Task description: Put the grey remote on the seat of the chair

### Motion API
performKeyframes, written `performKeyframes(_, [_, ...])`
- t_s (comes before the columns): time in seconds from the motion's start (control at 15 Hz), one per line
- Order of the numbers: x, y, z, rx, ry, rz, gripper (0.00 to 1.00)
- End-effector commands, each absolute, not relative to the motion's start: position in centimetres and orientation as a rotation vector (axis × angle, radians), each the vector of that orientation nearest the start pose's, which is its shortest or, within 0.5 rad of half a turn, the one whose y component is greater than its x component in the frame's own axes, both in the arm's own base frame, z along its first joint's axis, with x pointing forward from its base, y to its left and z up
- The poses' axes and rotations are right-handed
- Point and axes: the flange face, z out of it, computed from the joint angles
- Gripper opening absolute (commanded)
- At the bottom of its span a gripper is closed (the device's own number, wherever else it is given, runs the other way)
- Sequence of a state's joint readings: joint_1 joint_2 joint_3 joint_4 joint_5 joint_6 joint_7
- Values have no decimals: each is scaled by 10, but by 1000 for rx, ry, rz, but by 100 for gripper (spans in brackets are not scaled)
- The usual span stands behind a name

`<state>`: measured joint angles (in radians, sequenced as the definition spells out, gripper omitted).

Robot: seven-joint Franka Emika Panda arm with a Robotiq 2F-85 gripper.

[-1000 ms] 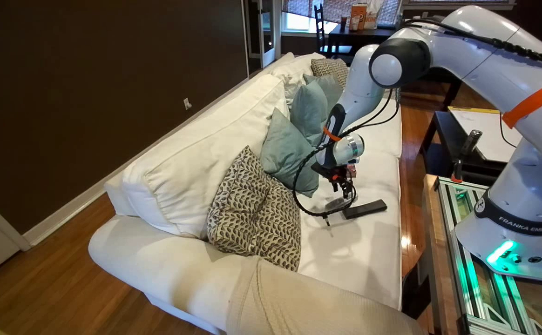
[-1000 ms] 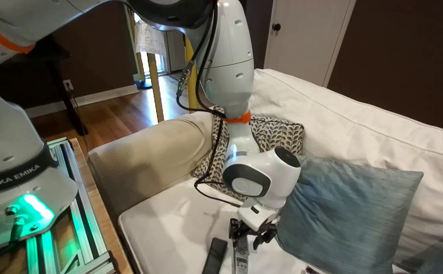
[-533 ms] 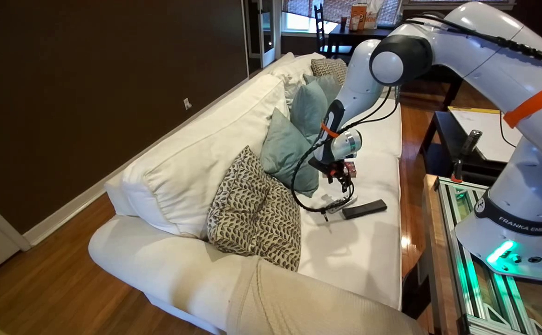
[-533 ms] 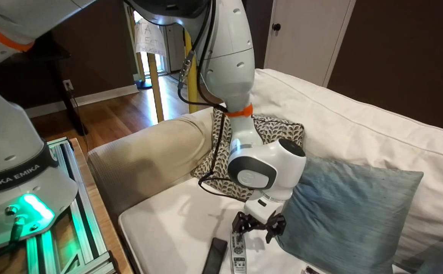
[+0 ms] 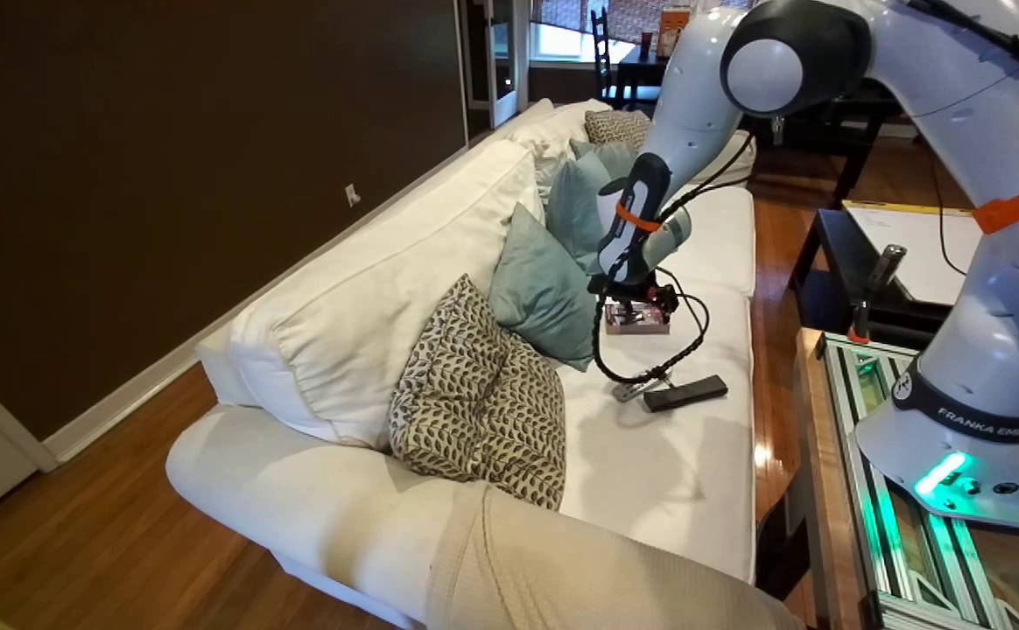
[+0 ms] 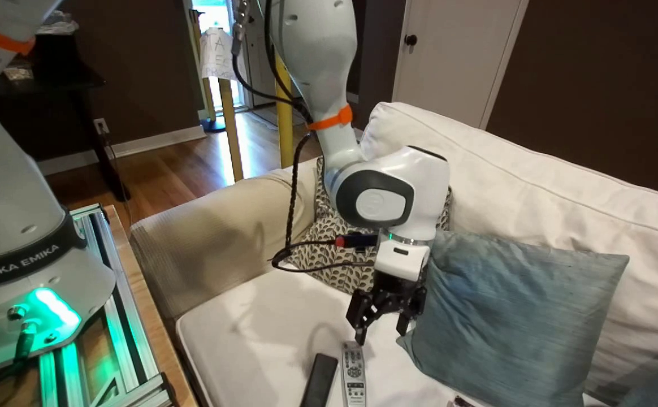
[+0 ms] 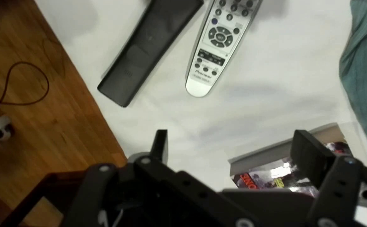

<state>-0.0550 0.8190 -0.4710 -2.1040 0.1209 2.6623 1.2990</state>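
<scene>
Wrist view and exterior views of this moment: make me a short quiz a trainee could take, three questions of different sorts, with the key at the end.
1. Multiple choice: in the wrist view, what lies to the left of the grey remote? A: patterned pillow. B: black remote. C: teal pillow.
2. True or false: the gripper is open and holds nothing.
3. Short answer: which brand name can be read on the grey remote in the wrist view?

Key: 1: B. 2: True; its fingers stand wide apart, and both remotes lie on the seat. 3: Pioneer.
</scene>
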Motion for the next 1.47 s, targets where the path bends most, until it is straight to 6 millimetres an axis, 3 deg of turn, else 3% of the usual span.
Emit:
performKeyframes(0.0, [437, -272, 102, -2386, 2556, -17, 100])
performKeyframes(0.4, [433, -257, 143, -2595, 2223, -78, 100])
performKeyframes(0.73, [421, -254, 166, -2697, 2047, -63, 100])
performKeyframes(1.2, [399, -262, 195, -2735, 1950, -107, 100])
performKeyframes(1.27, [413, -263, 184, -2733, 1991, -70, 100])
performKeyframes(1.4, [409, -266, 190, -2724, 1986, -82, 100])
